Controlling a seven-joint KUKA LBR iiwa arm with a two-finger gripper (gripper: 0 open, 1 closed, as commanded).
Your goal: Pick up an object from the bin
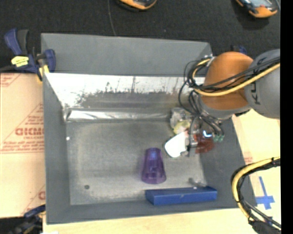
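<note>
Observed: the arm enters the bin from the right, its orange wrist cover and looped cables hanging over the right-hand end. The pincer is low in the bin's right half, near the right wall.

Pincer condition: its own body masks the tip from above, so it cannot be told whether it is spread, pressed together or pinching anything.

Object concerned: a white rounded object sits right against the left side of the pincer's tip, in the right half of the floor. It is the nearest item and, in my judgement, the likely candidate for the pick. Whether it is gripped or merely touched cannot be established.

Other contents: a pale yellowish crumpled item lies just behind the pincer, towards the far wall. A translucent purple cup stands mouth-down near the floor's middle, just left of the white object and apart from it. A flat blue bar rests along the near wall, probably pushed there, where the wall leaves little room for a grasp.

Assessment: the low position beside the white object suggests the grasp stage. A lift is not yet evident.
</note>
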